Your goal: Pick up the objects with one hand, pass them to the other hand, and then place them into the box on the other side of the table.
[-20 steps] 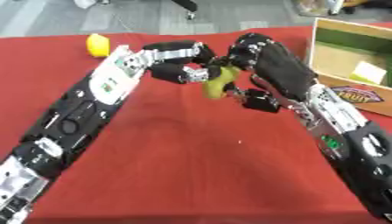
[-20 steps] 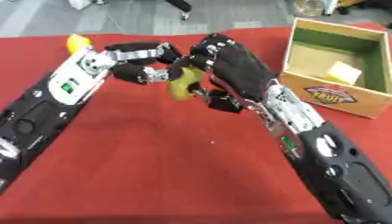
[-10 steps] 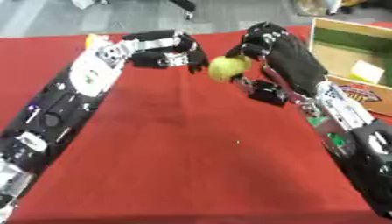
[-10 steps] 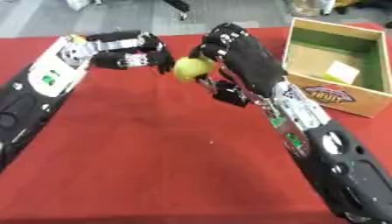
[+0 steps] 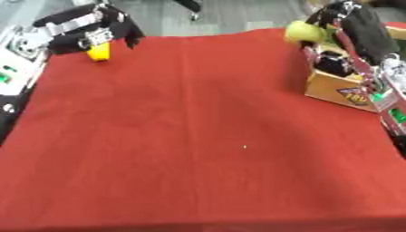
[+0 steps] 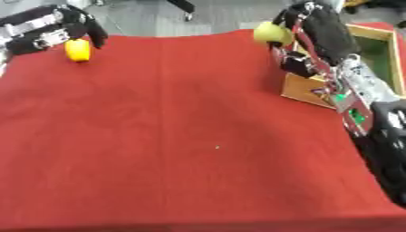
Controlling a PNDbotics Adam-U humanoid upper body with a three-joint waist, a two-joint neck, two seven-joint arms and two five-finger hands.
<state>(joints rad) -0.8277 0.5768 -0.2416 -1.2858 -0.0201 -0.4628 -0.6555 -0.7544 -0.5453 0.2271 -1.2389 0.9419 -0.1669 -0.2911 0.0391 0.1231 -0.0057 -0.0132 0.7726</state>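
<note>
A red cloth (image 5: 198, 136) covers the desk, creased lengthwise near the middle, with a tiny pale speck (image 5: 244, 146) on it. Beyond its far edge lies grey floor (image 6: 222, 16), where a dark chair leg (image 6: 181, 5) shows.

A round yellow-green fruit (image 6: 269, 33) is up off the table, pinched at the fingertips of the right robot hand (image 6: 313, 27), just beside the near left corner of the box. The box (image 6: 379, 54) is open-topped cardboard with a green inside and a printed label on its front wall; it stands at the far right edge of the red cloth. A second fruit, yellow and slightly elongated (image 6: 78, 50), lies on the cloth at the far left corner, directly under the curled fingers of the left robot hand (image 6: 55, 27); whether they touch it cannot be told.
</note>
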